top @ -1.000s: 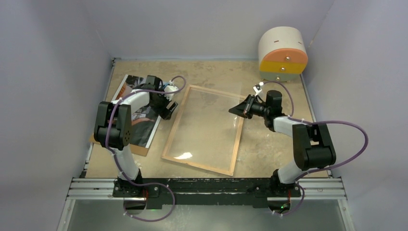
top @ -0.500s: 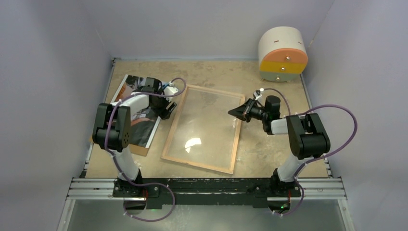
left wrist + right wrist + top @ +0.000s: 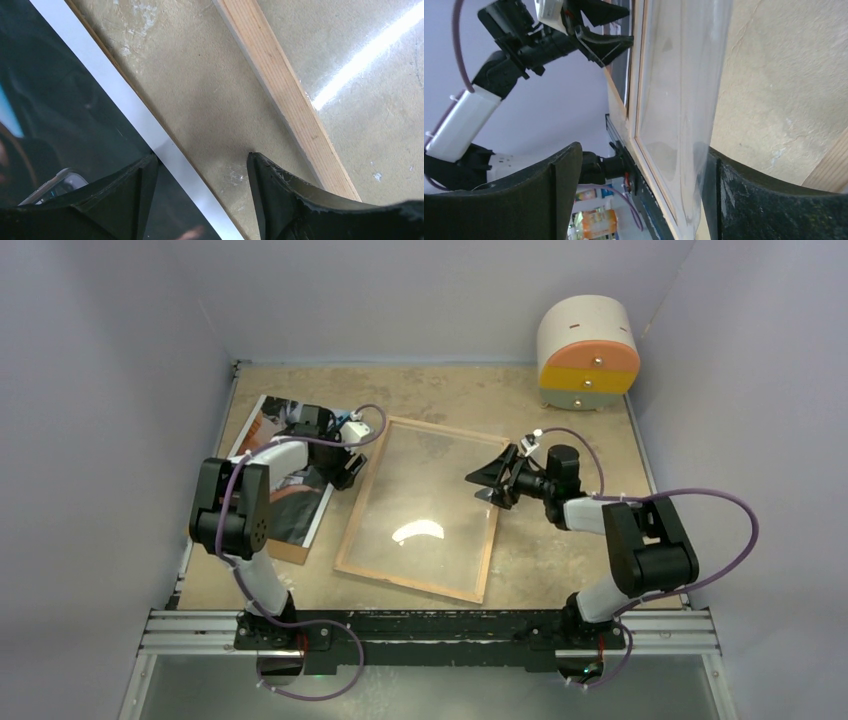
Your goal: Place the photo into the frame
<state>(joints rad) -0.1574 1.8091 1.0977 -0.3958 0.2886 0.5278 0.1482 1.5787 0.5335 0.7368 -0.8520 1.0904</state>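
Large glossy white-bordered dark photo print (image 3: pixel 300 508) is lying on the brown hardboard sheet (image 3: pixel 285 552) at desk left, just beside the thin wood-backed glass frame (image 3: pixel 425 490), not in it. Left fingers (image 3: pixel 125 195) are hanging spread over the print's right border, gripping nothing. Right fingers (image 3: pixel 539 195) are also spread, flanking the pane's right edge. Risks, as I see them: pinching flat paper is likely creasing it or catching the board, and the right fingers could be nudging the glass.

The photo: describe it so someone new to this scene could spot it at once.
On the tan table, look left of the large wooden frame in the middle. The photo lies flat there on a brown sheet. Only it has a glossy dark picture with a white border; the sheet is plain, the frame holds clear glass.
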